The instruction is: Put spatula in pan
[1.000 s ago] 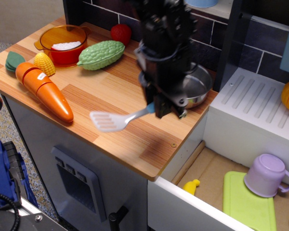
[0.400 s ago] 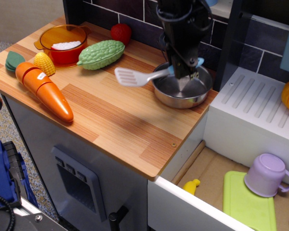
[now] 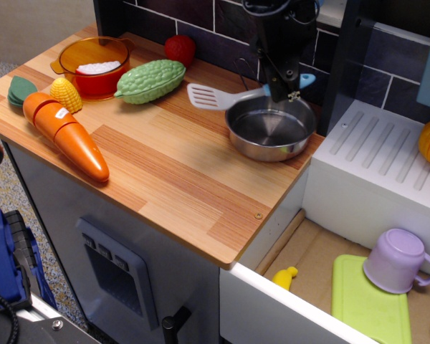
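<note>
End effector point(image 3: 281, 92), top cut off, grasping spatula point(image 3: 229, 96) handle over pan point(image 3: 271, 130) at 12 o'clock; carrot point(image 3: 63, 134) label unreadable.

A wooden countertop point(image 3: 165, 172) tops a grey cabinet point(image 3: 107, 251) with a dark handle at its lower edge. Behind its back edge runs a dark tiled wall point(image 3: 222, 32). Off its right edge sits a white ribbed drainboard point(image 3: 380, 154). Speckled floor point(image 3: 7, 190) shows at left.
</note>
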